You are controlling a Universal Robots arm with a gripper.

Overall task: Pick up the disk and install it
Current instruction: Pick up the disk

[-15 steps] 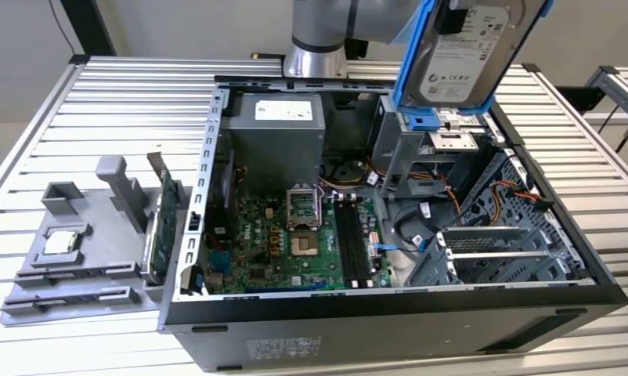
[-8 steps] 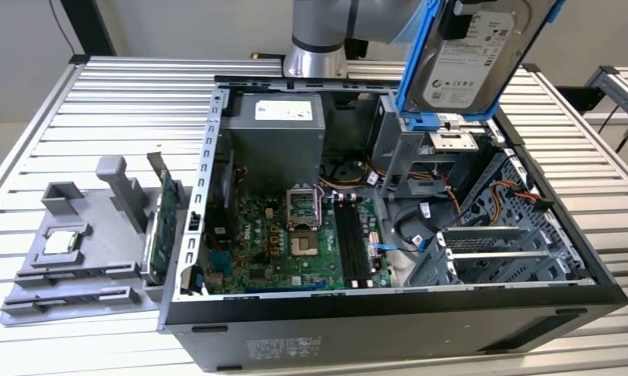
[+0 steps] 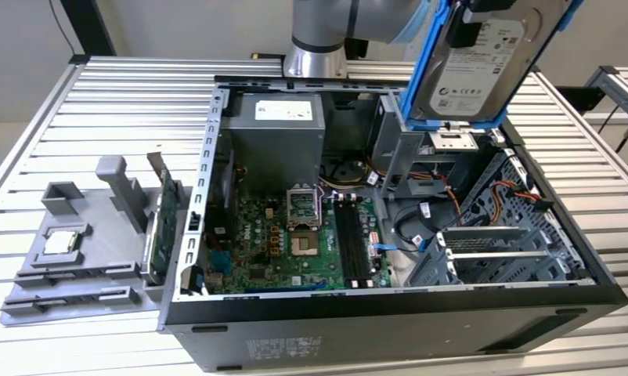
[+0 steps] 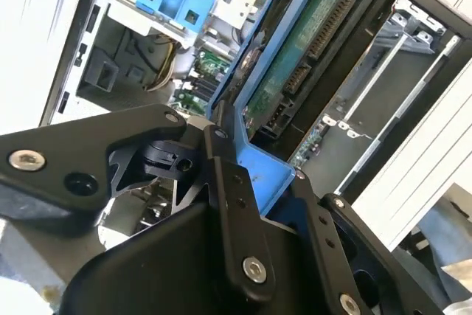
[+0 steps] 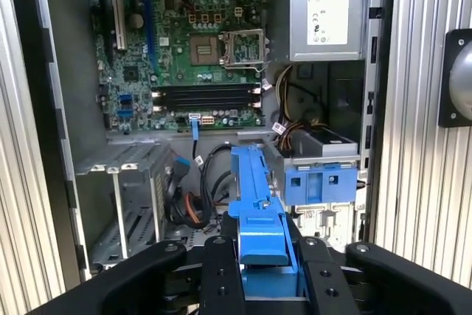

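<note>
the gripper (image 5: 262, 245) is clamped shut on the blue carrier rail of the disk (image 3: 481, 63), with its black fingers (image 5: 221, 271) pinching the rail's end tab from either side, so the drive hangs by one edge. in the exterior view the disk is up in the air, touching nothing below, over the far corner of the open computer case (image 3: 398, 321) on the exterior view's right, tilted with its white label facing out. i'd say it is carried that high to clear the case walls and cables. just under it sits the metal drive bay (image 3: 445, 149) with its blue latch (image 5: 318, 182), which looks like the slot meant for it. the motherboard (image 3: 293, 235) lies well apart on the case floor. the processor chip (image 3: 63, 241) rests on the grey fixture (image 3: 79, 294) outside the case, on the exterior view's left
</note>
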